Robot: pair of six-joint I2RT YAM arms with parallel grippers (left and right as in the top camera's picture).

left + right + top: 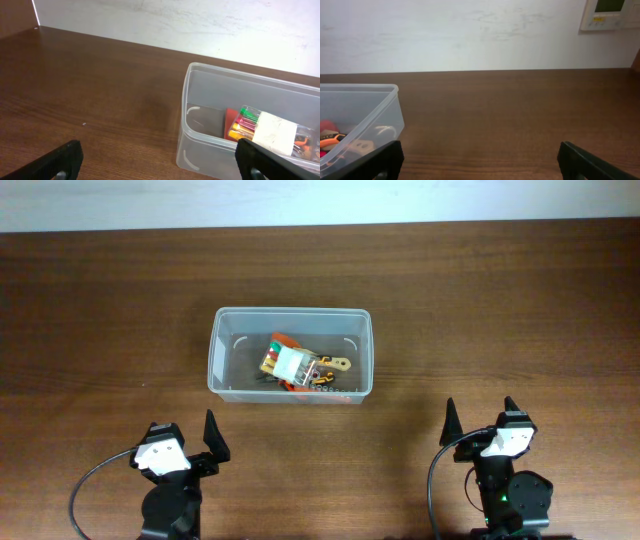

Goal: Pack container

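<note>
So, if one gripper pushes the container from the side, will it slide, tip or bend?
Probably it slides: the container sits flat on a smooth table. It looks light: thin clear plastic, only a few small things inside. It is low and wide, so tipping seems unlikely, though the wall may flex.

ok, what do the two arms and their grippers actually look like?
The left arm and right arm are black, each with a white cap by the wrist. The left gripper and right gripper each have two flat black fingers tapering to points. A thin black cable loops beside each arm. A small green light shows on the right arm. No legible markings.
</note>
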